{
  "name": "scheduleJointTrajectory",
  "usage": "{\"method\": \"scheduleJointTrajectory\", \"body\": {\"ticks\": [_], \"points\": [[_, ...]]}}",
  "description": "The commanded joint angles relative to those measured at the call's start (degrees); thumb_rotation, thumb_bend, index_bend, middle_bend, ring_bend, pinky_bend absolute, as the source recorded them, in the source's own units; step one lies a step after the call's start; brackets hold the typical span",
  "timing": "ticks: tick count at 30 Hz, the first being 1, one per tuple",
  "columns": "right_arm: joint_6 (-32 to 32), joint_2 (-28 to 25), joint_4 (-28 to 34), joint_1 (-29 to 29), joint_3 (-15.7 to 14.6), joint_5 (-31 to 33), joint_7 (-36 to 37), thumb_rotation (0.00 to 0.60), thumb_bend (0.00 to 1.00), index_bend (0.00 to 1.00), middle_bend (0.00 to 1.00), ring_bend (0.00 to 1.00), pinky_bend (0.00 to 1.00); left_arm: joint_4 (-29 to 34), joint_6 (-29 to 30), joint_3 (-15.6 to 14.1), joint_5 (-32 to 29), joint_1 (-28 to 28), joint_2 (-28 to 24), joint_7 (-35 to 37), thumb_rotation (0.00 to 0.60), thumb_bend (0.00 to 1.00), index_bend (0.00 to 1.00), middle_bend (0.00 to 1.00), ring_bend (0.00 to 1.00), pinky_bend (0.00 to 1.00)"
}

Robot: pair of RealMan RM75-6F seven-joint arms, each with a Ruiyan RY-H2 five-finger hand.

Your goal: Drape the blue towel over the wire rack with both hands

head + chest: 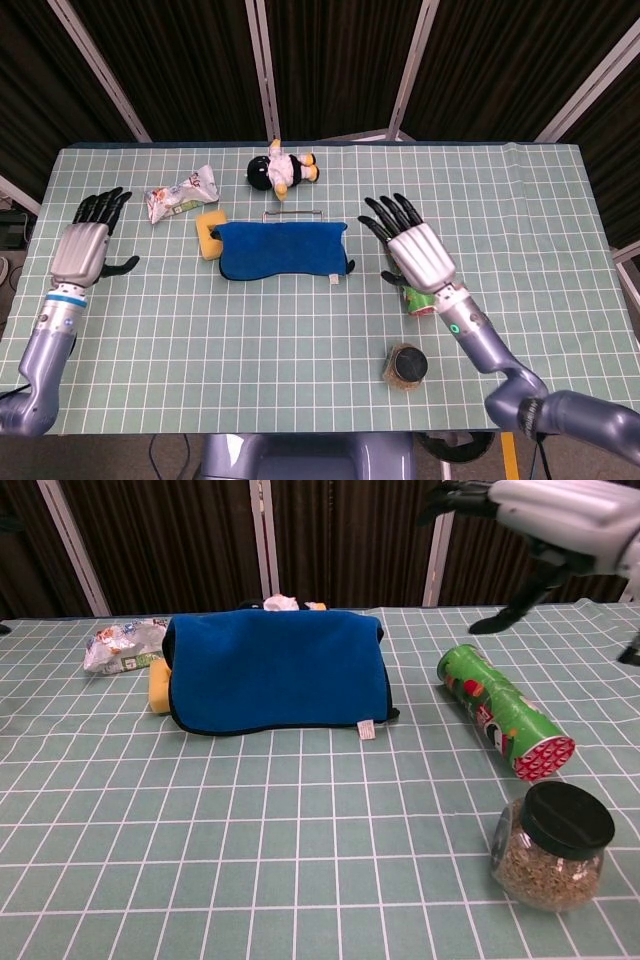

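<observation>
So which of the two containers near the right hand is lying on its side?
The green can, lying flat with its red end toward the camera. The black-lidded jar stands upright.
</observation>
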State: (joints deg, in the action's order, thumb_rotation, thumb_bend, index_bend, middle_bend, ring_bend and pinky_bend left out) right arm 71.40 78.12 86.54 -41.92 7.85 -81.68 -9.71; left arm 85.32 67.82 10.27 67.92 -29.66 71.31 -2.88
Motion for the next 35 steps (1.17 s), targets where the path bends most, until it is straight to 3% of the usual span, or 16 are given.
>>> {"method": "scheduleJointTrajectory", "body": {"ticks": [1,7,14,35], "points": [[11.8,-9.9,11.2,11.3,-6.7,-5.2,-2.3,0.600,0.00,0.08,0.00,0.00,0.00,11.7,12.2,-3.3,3.6,9.1,-6.9,-0.7,0.600,0.16,0.00,0.00,0.00,0.00],[21.4,-12.2,13.2,20.8,-10.8,-9.0,-2.9,0.600,0.00,0.00,0.00,0.00,0.00,19.0,21.5,-7.0,9.0,16.4,-8.8,-2.2,0.600,0.11,0.00,0.00,0.00,0.00],[27.1,-10.5,9.5,27.6,-12.7,-12.5,-3.0,0.600,0.00,0.00,0.00,0.00,0.00,18.7,27.1,-9.5,14.1,21.0,-7.5,-5.0,0.600,0.11,0.00,0.00,0.00,0.00],[26.3,-8.9,7.4,33.3,-10.7,-13.3,-0.2,0.600,0.00,0.00,0.00,0.00,0.00,14.7,24.6,-8.4,16.4,22.7,-5.5,-4.4,0.600,0.11,0.00,0.00,0.00,0.00]]}}
